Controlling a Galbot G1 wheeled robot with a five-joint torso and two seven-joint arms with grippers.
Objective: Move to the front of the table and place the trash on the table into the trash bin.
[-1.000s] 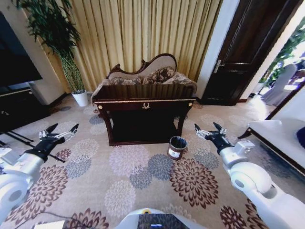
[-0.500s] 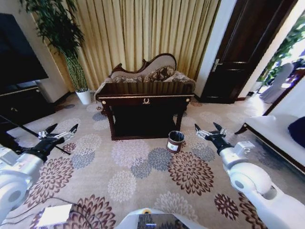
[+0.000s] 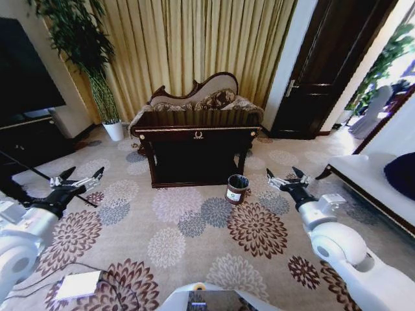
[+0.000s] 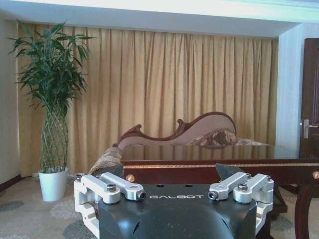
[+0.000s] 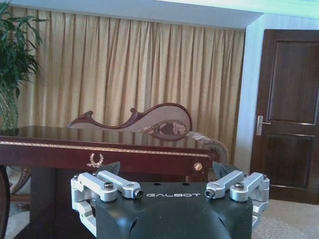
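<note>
The dark table (image 3: 194, 134) with gold trim stands ahead across the patterned carpet, its top seen nearly edge-on. No trash is seen on it from here. By the table's right front leg, the small round brown trash bin (image 3: 237, 188) sits on the floor. My left gripper (image 3: 81, 175) hangs open over the carpet at the left, and my right gripper (image 3: 287, 173) hangs open at the right, just right of the bin. Both are empty. The left wrist view shows the open left gripper (image 4: 169, 172) before the table (image 4: 219, 162). In the right wrist view, the right gripper (image 5: 167, 169) faces the table (image 5: 99, 149).
A carved-back sofa (image 3: 201, 97) stands behind the table against the curtains. A tall plant in a white pot (image 3: 114, 131) is at the back left, beside a dark TV cabinet (image 3: 26, 139). A dark door (image 3: 324, 78) is at the right. A white flat box (image 3: 78, 284) with cables lies on the floor.
The whole picture has shifted, so the camera has moved: table and bin sit slightly higher and smaller, and more carpet and the white box show in front. Both arms hold their pose.
</note>
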